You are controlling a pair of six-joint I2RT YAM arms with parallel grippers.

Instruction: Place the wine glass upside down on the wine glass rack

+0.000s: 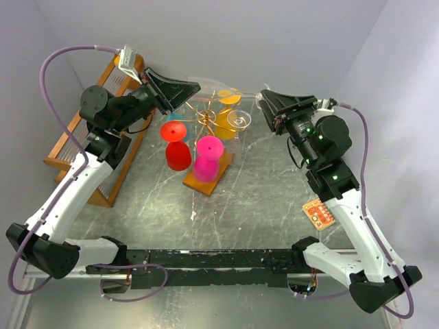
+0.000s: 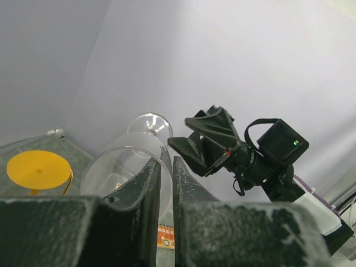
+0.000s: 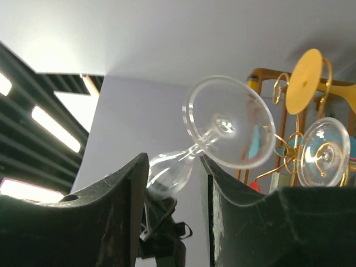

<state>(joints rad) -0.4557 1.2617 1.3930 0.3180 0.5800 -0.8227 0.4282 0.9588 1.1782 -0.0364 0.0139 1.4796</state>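
Overhead view with both wrist views. The clear wine glass point(image 2: 130, 161) is held off the table, lying roughly on its side above the 12 o'clock edge of the wine glass rack point(image 1: 206, 118). Its bowl points toward the left arm and its round foot toward the right arm. The left gripper point(image 2: 166, 167), at about 11 o'clock from the rack, has its jaws nearly together, pinching the wall of the bowl at the rim. The right gripper point(image 3: 173, 161), at about 2 o'clock from the rack, has its jaws well apart. In its wrist view the stem and the narrow end of the bowl show in the gap between the fingers point(image 3: 125, 189), and the foot stands above them. Whether either finger touches the glass cannot be told. The rack is a gold wire stem with scroll arms on a flat wooden base point(image 1: 218, 179), and it stands on the marbled table point(image 1: 260, 199). It already carries a red glass point(image 1: 177, 147) and a magenta glass point(image 1: 208, 159), both foot up. Toward 1 o'clock it also carries a yellow glass point(image 1: 228, 113) and a second clear glass point(image 1: 239, 119). A slatted wooden frame point(image 1: 89, 147) stands at 9 o'clock from the rack. A small orange card point(image 1: 319, 214) lies at 4 o'clock.
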